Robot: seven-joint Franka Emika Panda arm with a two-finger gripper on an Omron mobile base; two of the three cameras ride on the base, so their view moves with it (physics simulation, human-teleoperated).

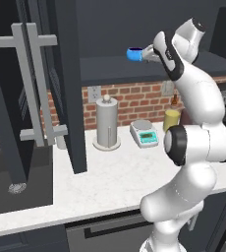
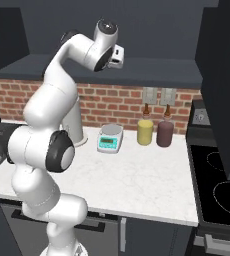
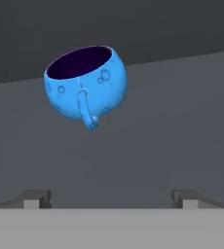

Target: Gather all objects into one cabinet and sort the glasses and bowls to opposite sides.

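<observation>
Item: blue mug (image 3: pixel 86 85), standing on the cabinet (image 1: pixel 134 71) shelf floor, just ahead of the gripper (image 3: pixel 112 198). Fingers spread wide, holding nothing; the mug is clear of both tips. Step in hand, by judgement: approach to grasp this mug. Next move calls for advancing until the tips bracket the mug, then closing.
</observation>
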